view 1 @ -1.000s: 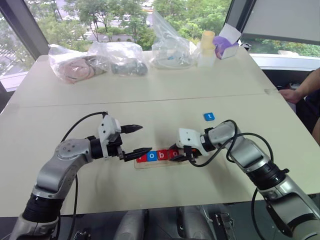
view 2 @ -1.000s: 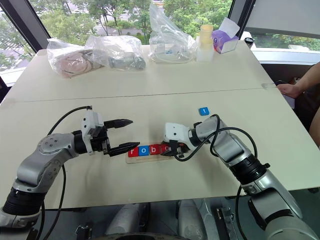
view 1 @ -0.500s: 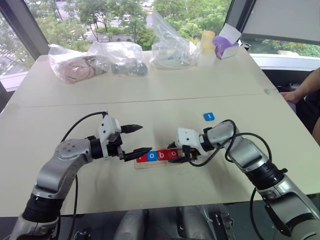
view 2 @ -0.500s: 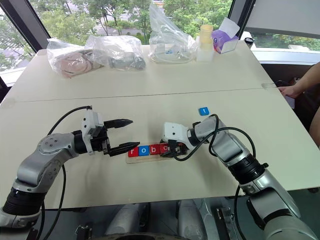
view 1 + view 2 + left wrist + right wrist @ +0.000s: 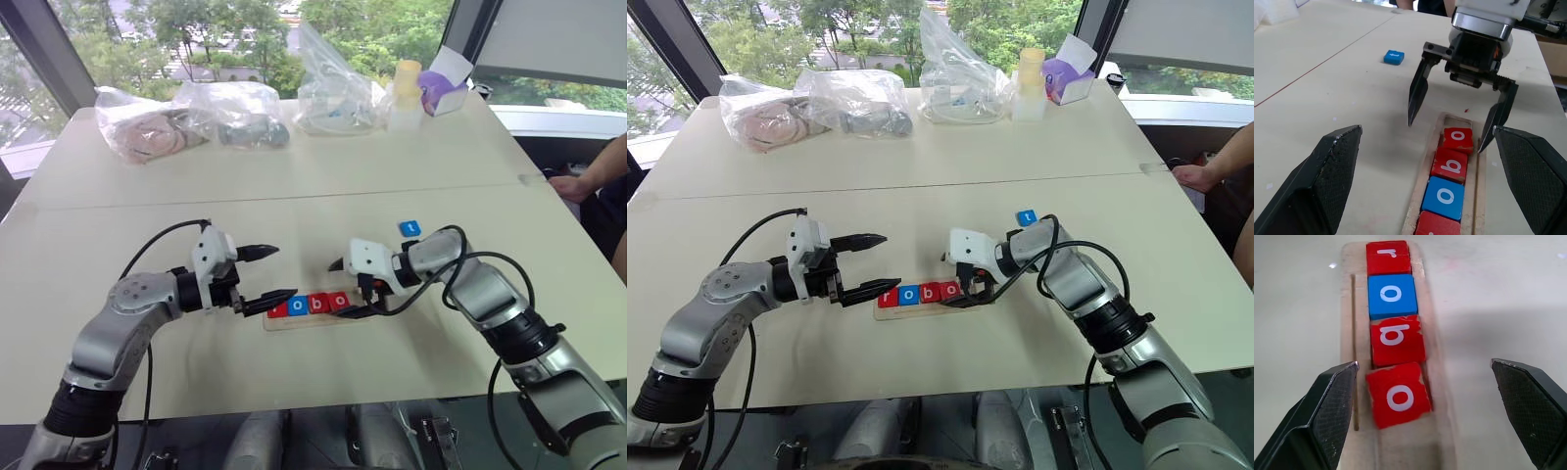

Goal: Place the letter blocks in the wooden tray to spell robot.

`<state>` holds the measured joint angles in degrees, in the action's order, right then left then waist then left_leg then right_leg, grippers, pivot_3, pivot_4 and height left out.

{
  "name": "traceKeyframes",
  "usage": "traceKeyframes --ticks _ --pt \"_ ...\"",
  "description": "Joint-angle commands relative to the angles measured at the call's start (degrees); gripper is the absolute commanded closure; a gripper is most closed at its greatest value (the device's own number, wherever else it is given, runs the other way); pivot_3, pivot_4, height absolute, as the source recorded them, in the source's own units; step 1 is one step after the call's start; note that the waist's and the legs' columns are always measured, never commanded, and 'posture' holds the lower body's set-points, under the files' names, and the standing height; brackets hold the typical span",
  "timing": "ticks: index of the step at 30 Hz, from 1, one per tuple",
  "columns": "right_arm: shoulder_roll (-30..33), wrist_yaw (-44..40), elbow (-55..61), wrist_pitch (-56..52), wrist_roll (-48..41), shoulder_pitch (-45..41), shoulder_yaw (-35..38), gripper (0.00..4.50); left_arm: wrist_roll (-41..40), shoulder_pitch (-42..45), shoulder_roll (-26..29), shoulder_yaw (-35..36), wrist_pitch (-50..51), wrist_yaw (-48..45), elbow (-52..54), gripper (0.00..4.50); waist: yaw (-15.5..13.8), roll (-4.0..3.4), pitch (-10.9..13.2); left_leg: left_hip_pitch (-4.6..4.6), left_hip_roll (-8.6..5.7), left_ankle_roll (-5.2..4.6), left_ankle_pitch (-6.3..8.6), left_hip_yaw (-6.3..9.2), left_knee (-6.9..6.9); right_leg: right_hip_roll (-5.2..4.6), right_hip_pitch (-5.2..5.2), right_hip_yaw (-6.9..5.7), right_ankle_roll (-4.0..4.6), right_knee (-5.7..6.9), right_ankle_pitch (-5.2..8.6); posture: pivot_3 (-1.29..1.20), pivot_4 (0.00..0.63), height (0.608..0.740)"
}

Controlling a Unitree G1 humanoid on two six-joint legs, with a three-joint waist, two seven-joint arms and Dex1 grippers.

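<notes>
Letter blocks: four sit in the wooden tray, reading r, o, b, o; this last one lies a little crooked.
Blue t block: alone on the counter, at about 1 o'clock from the right tool, near it.
Nearer arm: right, I judge.
Tray axis: long side runs 9 to 3 o'clock; the free slot is at the 3 o'clock end.
Right tool: spread wide, empty, above the last o.
Left tool: spread, empty, at the r end of the tray.
</notes>
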<state>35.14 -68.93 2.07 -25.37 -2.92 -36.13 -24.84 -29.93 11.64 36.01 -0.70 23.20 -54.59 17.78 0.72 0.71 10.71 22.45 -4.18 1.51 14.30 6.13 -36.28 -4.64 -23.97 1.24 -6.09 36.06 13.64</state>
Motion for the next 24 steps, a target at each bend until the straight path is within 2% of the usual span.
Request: traceKeyframes --ticks 1,9,14,19,24 --pt "0.3 0.3 -1.4 2.1 0.9 -1.1 0.9 0.04 -0.2 0.4 -0.1 0.7 -0.8 0.1 1.8 0.0 0.0 0.0 0.0 0.0 0.0 0.0 0.0 -0.01 0.0 0.0 0.0 0.0 0.0 0.0 0.0 0.0 0.15 0.74" --pt "-1.8 1.1 -4.5 3.2 1.5 -3.0 1.1 0.04 -0.2 0.3 -0.1 0.9 -0.8 0.3 1.9 0.0 0.1 0.0 0.0 0.0 0.0 0.01 -0.01 -0.01 0.0 0.02 -0.02 0.0 0.01 0.02 -0.01 0.0 0.15 0.74" --pt "-0.1 -1.2 -0.7 0.2 -0.6 -2.7 2.4 0.04 -0.3 0.1 0.0 1.1 -0.7 0.2 2.0 0.0 0.0 0.0 0.0 0.01 -0.01 0.02 -0.01 -0.01 0.0 0.0 -0.02 0.0 0.01 0.02 -0.01 0.0 0.15 0.74" --pt "3.4 -2.0 3.9 -4.4 -4.1 -1.9 6.9 0.04 -0.2 0.3 -0.1 0.9 -0.8 0.3 1.9 0.0 0.0 0.0 0.0 0.01 -0.01 0.01 -0.01 0.0 0.0 -0.01 -0.02 0.0 0.01 0.01 -0.01 0.0 0.15 0.74" --pt "3.7 5.7 3.8 -10.0 -5.5 -1.8 14.4 0.04 -0.2 0.3 -0.4 0.7 -0.9 0.3 1.7 0.0 0.0 0.0 0.0 0.02 0.0 0.01 -0.01 0.0 0.02 -0.02 -0.02 0.01 0.02 0.01 -0.01 0.0 0.15 0.74"
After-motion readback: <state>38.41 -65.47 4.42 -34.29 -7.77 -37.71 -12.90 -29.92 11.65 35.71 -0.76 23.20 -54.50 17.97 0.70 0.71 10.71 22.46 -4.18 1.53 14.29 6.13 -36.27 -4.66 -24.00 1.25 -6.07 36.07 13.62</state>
